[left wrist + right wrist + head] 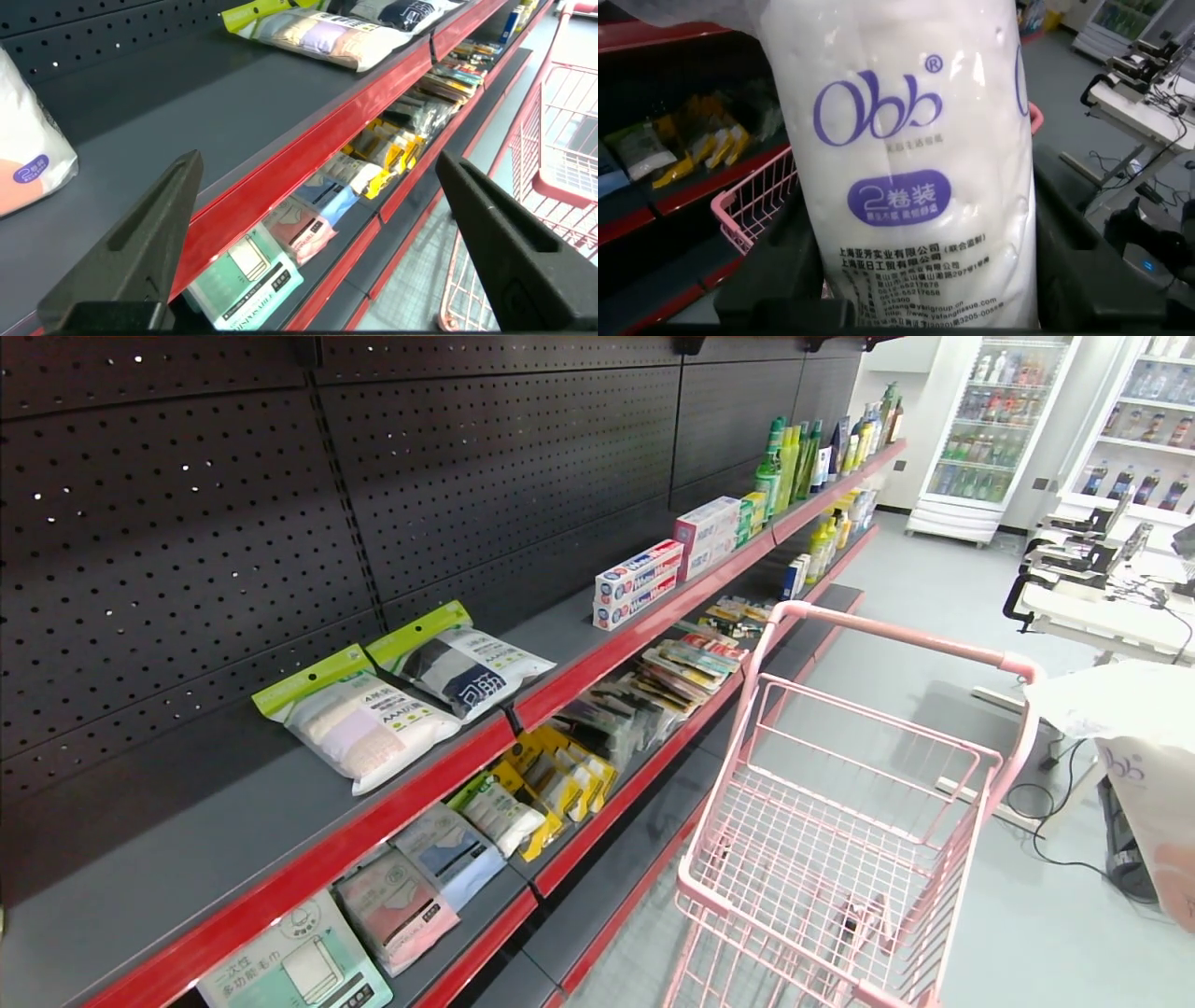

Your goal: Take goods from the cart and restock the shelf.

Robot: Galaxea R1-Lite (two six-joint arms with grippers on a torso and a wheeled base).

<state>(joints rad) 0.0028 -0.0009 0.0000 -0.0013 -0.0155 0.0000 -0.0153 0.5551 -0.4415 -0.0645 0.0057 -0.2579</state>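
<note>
While the white roll pack sits clamped upright in the right gripper, a dark finger on each side of it, it is not yet on the shelf. In the head view it hangs on the far side of the pink cart, with the cart between it and the shelf. The left gripper hovers low over the top shelf board, jaws spread wide, holding nothing. A second white pack lies on that board near it, so restocking looks partly done, with the held pack left to place. No goods can be made out in the visible part of the cart's wire basket, so this may be the last item. The top shelf also holds two green-topped packs, toothpaste boxes and bottles farther along. The lower shelf has yellow packs among other flat packets.
</note>
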